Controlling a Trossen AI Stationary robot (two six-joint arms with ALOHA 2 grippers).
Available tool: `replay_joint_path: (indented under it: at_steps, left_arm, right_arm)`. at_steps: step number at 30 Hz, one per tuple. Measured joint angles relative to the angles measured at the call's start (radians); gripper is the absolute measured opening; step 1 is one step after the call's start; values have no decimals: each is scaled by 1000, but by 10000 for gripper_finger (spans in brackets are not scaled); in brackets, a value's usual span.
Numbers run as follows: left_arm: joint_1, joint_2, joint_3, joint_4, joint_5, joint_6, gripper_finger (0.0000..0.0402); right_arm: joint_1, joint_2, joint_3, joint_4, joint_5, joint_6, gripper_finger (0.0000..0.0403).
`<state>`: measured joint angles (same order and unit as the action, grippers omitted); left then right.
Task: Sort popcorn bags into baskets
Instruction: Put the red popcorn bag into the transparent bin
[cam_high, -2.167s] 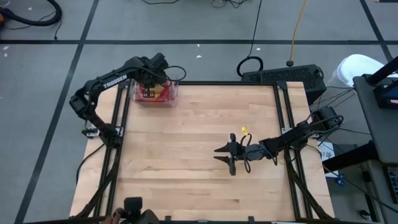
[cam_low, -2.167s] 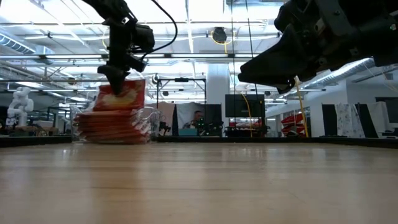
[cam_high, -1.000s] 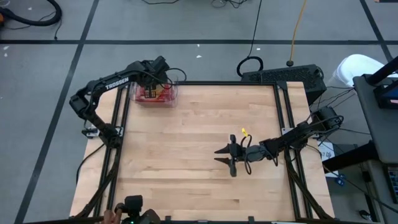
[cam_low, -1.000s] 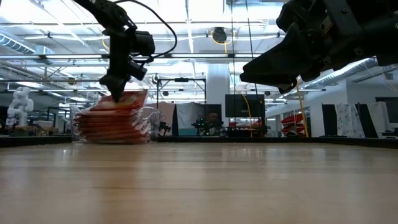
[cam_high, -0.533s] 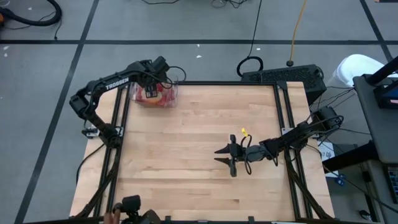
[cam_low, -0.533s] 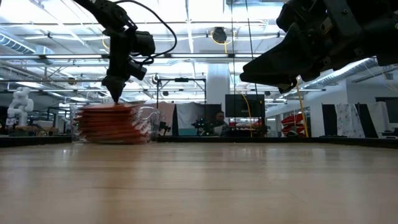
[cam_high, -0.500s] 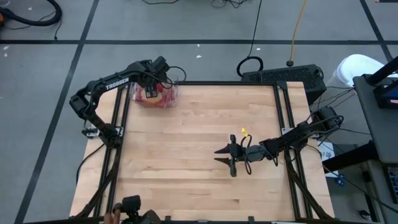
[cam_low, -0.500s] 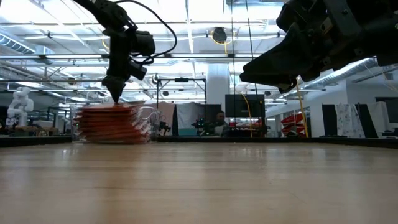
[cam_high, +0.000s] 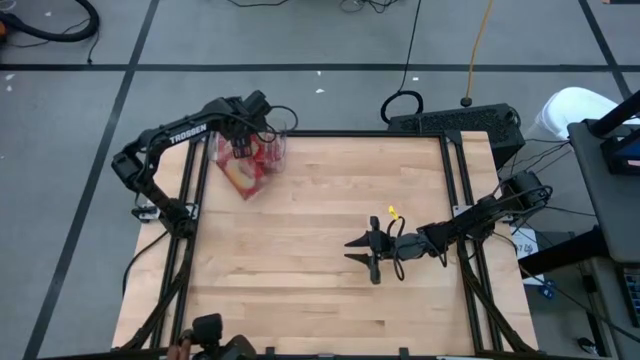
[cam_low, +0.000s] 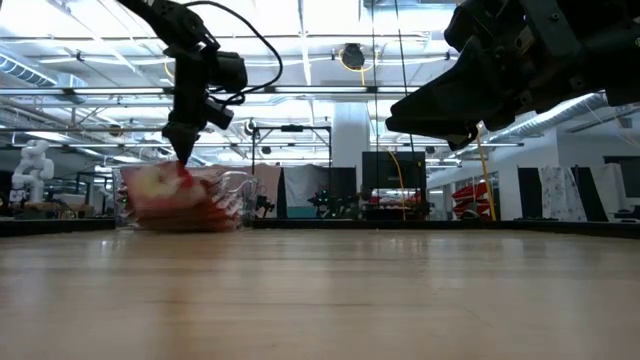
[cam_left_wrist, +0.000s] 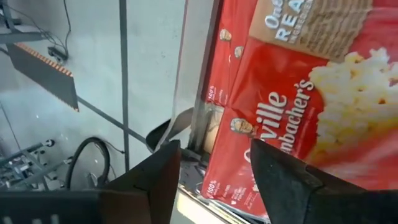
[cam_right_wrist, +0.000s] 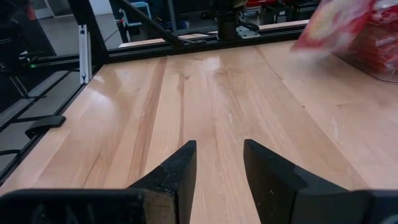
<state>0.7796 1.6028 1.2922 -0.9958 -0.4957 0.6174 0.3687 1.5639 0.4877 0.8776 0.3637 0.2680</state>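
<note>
We see the left gripper (cam_high: 243, 140) over the bin (cam_high: 279, 147) at the table's (cam_high: 330, 270) far left corner, fingers apart, empty. Top bag (cam_high: 243, 174) lies tilted just below them, overhanging the stack. Right gripper (cam_high: 371, 252) waits mid-table, fingers apart, empty.

Grey floor (cam_high: 300, 35), wooden table (cam_high: 320, 260), bright ceiling lights (cam_low: 320, 20).

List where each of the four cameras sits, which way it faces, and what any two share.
High: overhead, looking straight down; both arms, left gripper over the bin.
Low: table height, facing the room; stacked popcorn bags.
Left wrist: past open fingers at bags.
Right wrist: across bare table; right gripper open.
Shared: the bags.
</note>
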Motion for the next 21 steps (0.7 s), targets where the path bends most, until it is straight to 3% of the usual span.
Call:
replay_joint_path:
  at_steps: [9, 13, 17, 21]
  left_arm:
    - [0, 0, 0, -33, 0, -59, 175]
    - [-49, 0, 18, -149, 59, -311, 167]
    - [-169, -1, -15, -334, 200, -615, 156]
    - [-395, -23, -142, -355, 223, -649, 141]
  right_arm:
    - [0, 0, 0, 0, 0, 0, 127]
    - [0, 0, 0, -2, 0, 0, 127]
    - [0, 0, 0, -7, 0, 0, 127]
    - [0, 0, 0, -7, 0, -2, 127]
